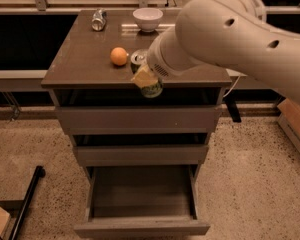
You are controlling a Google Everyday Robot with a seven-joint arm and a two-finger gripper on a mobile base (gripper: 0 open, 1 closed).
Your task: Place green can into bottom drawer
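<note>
- Currently the gripper (148, 80) hangs at the front edge of the cabinet top (80, 59), its fingers pinching the green can (154, 90) across the middle of its body.
- The can is tilted, silver top toward the orange (119, 56), and seems lifted off the surface, high above the open bottom drawer (140, 228).
- It is probably light, with thin walls that dent under a hard squeeze and a smooth, slippery skin, so a moderate side grip at mid-height suits it.
- A bowl (147, 19) and a crushed can (98, 20) sit at the back, well apart.
</note>
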